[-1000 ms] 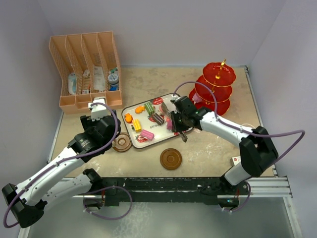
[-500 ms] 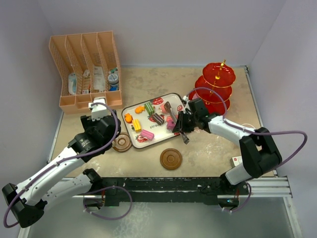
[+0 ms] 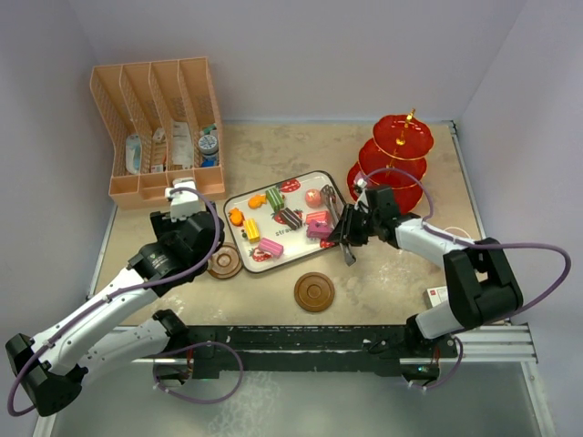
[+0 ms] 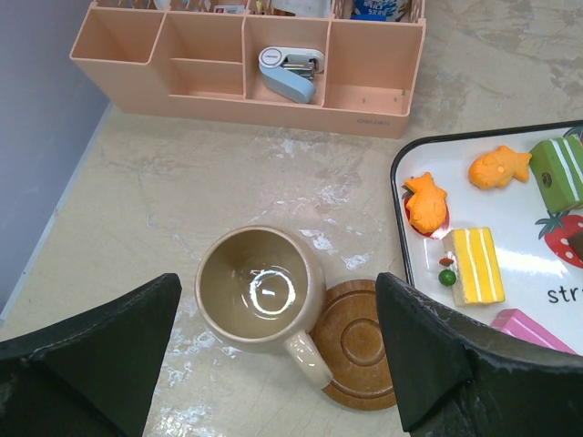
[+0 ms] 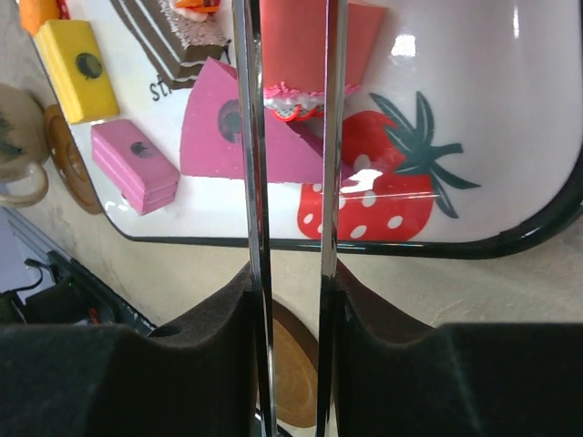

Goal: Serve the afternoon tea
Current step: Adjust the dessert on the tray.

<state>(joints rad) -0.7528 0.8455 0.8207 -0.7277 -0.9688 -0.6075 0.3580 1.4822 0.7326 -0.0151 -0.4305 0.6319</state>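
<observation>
My left gripper (image 4: 276, 284) (image 3: 187, 229) is open, hovering over the tan mug (image 4: 260, 291). The mug stands upright on the table, touching a brown saucer (image 4: 360, 341) (image 3: 224, 263). My right gripper (image 5: 293, 282) (image 3: 348, 232) is shut on the metal tongs (image 5: 251, 137) (image 3: 331, 202). The tong arms reach over the white tray (image 3: 239, 198) of toy cakes and lie just right of a red slice (image 5: 296, 45). A pink wedge (image 5: 214, 137) lies beside it. The second saucer (image 3: 314, 291) lies near the front. The red three-tier stand (image 3: 393, 164) is at the back right. The pink mug is out of view.
The peach rack (image 3: 155, 118) (image 4: 246, 82) of toiletries stands at the back left. A small white box (image 3: 435, 295) lies by the right arm's base. The tray's black rim (image 5: 364, 244) runs just ahead of my right fingers.
My right gripper has drawn the tongs a little to the right, towards the tray's right edge. The left arm has not moved.
</observation>
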